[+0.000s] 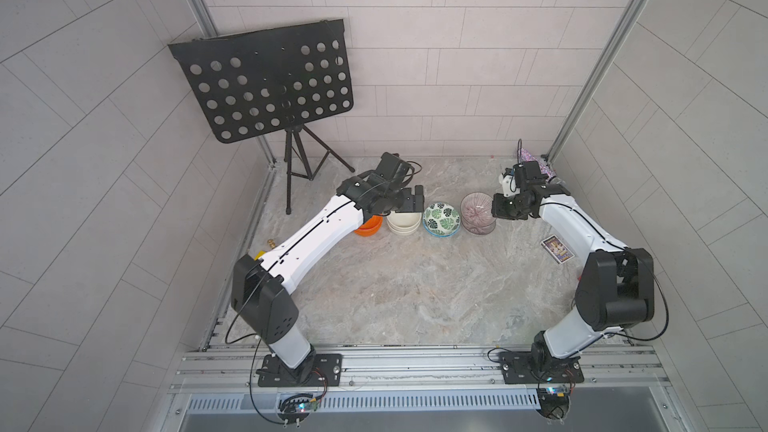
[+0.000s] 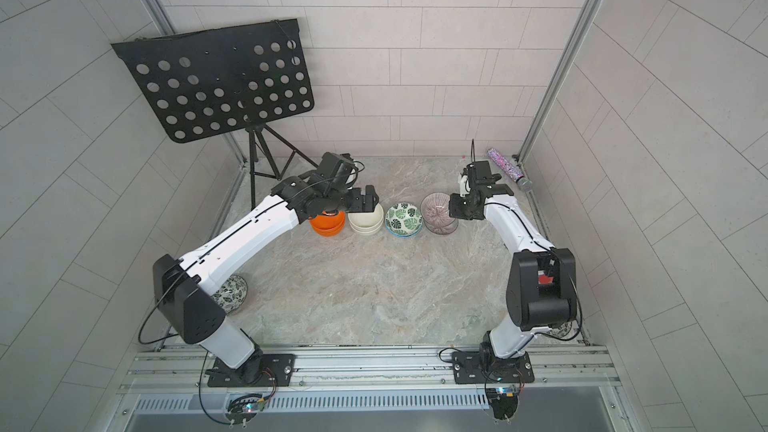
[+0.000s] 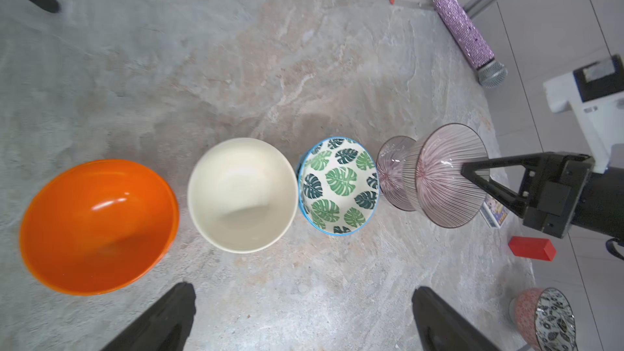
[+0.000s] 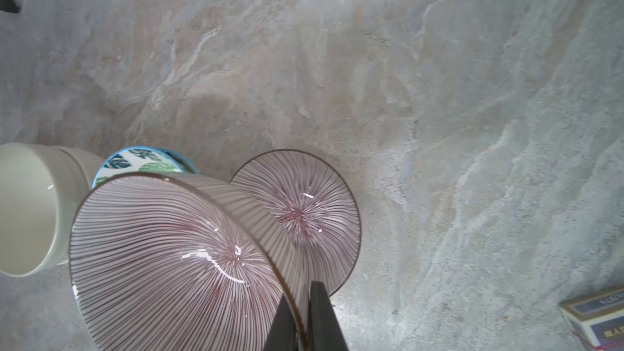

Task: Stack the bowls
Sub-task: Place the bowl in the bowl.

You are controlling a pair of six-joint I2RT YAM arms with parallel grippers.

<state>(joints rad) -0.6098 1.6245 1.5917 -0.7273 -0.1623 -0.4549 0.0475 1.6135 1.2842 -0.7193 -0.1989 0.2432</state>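
Bowls stand in a row on the table: an orange stack (image 2: pixel 328 224), a cream stack (image 1: pixel 404 224), a green-leaf bowl (image 1: pixel 441 219) and a purple striped bowl (image 4: pixel 304 211). My right gripper (image 4: pixel 301 293) is shut on the rim of a second purple striped bowl (image 4: pixel 169 258). It holds that bowl tilted just above the one on the table. My left gripper (image 3: pixel 303 288) hangs open over the cream stack (image 3: pixel 241 194) with nothing between its fingers. A dark leaf-patterned bowl (image 2: pixel 232 292) sits behind the left arm. Another dark leaf-patterned bowl (image 3: pixel 553 319) shows in the left wrist view.
A black music stand (image 1: pixel 266 81) stands at the back left. A glittery purple microphone (image 2: pixel 509 168) lies at the back right corner. A card box (image 1: pixel 557 248) and a red block (image 3: pixel 531 248) lie near the right arm.
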